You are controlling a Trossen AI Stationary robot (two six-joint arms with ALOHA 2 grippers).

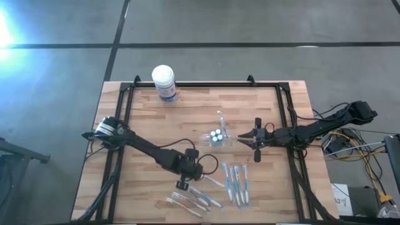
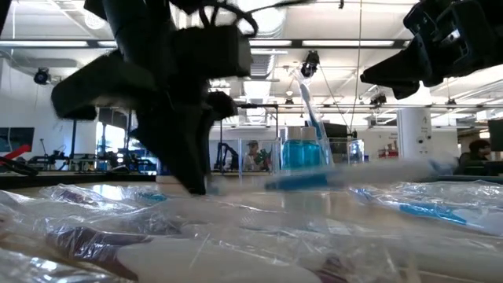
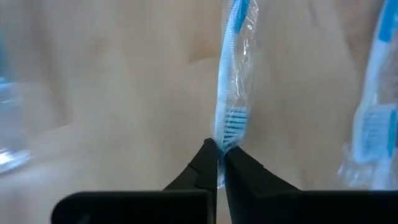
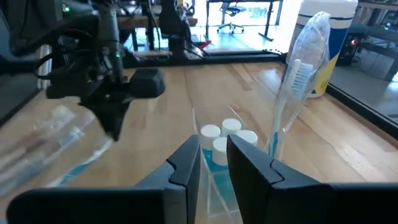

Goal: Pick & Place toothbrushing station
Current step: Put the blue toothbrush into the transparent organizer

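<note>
Now the left gripper (image 3: 219,163), low over the wooden counter (image 1: 144,119), has its fingers clenched on a blue wrapped toothbrush (image 3: 232,93). Centrally, the clear plastic toothbrushing station (image 1: 217,137) sits near the part-open right gripper (image 1: 241,137).

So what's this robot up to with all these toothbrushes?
It is filling a toothbrushing station, a clear holder mid-table. The right gripper is part open near the holder; one wrapped toothbrush already stands in it. The left gripper has pinched shut on another wrapped toothbrush lying on the table. More wrapped brushes lie along the near edge.
</note>
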